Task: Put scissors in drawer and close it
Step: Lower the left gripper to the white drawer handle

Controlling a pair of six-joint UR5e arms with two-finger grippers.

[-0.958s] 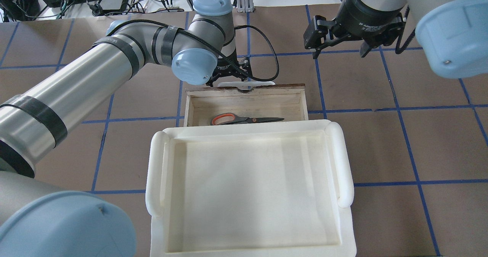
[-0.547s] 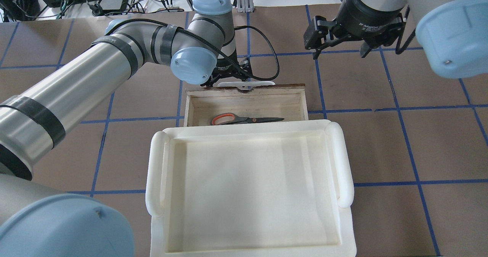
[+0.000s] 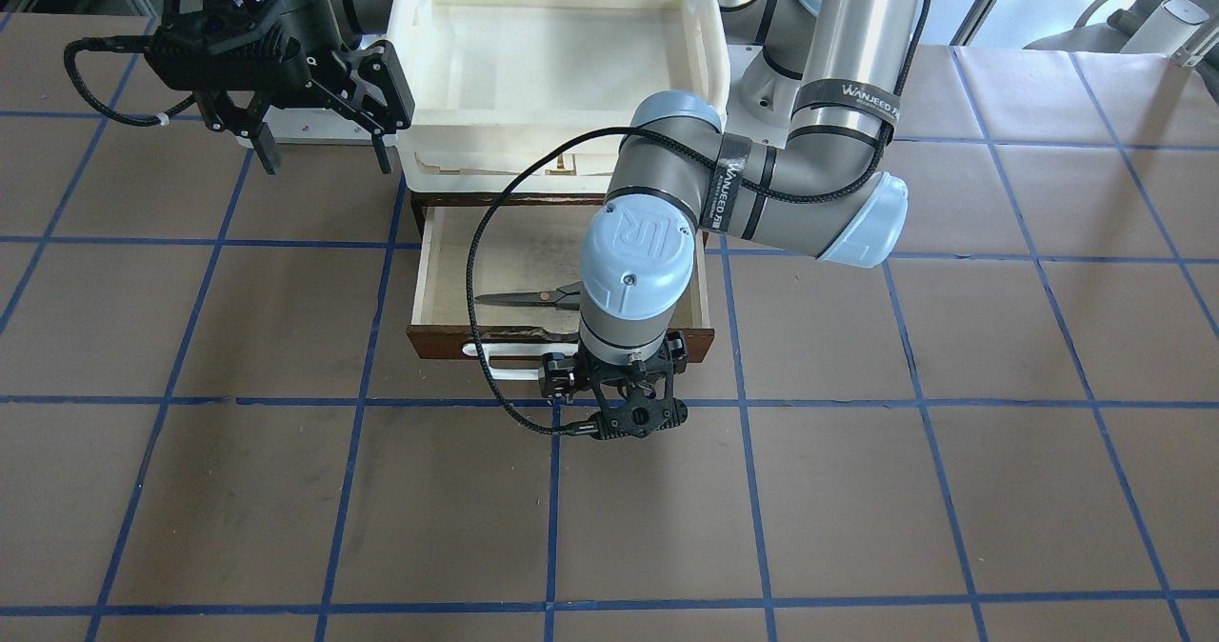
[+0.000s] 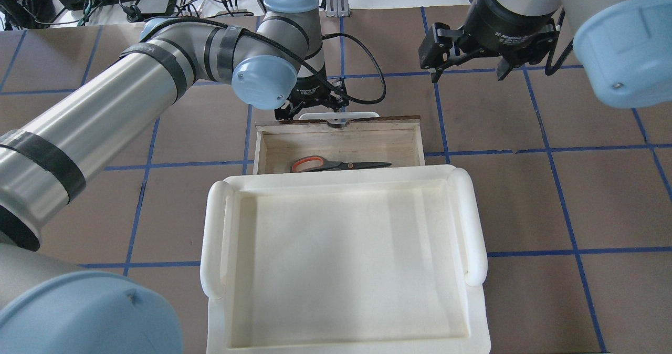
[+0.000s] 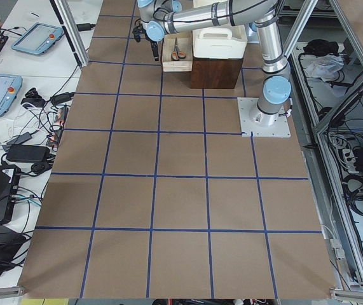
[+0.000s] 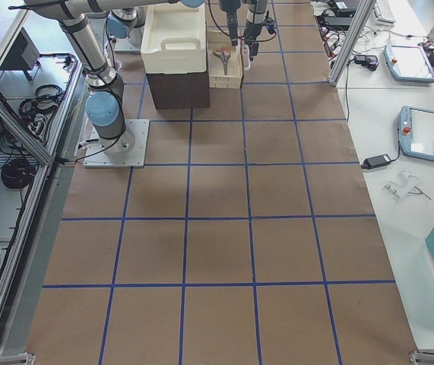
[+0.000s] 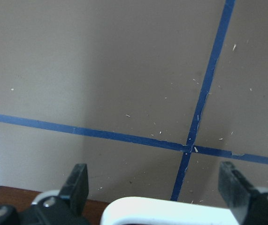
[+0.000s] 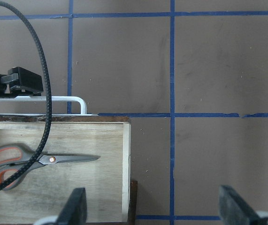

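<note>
The drawer [image 4: 340, 126] is pulled open from under the white tray; its brown front [image 3: 448, 341] faces away from the robot. The scissors [image 4: 336, 164] lie flat inside on the pale plywood and also show in the front view [image 3: 527, 297] and the right wrist view [image 8: 35, 161]. My left gripper [image 4: 311, 108] is open at the drawer's white bar handle [image 7: 166, 213]; the bar lies between its fingers [image 7: 77, 185]. My right gripper [image 4: 468, 65] is open and empty, hovering above the table to the right of the drawer.
A cream-white plastic tray [image 4: 215, 238] sits on top of the brown cabinet [image 5: 216, 73] and covers the drawer's rear. A black cable [image 4: 373, 75] loops off the left wrist near the handle. Brown table with blue grid lines lies all around.
My left arm's wrist has shifted slightly left and away from the robot at the handle. The drawer, the scissors and the right arm have not moved.
</note>
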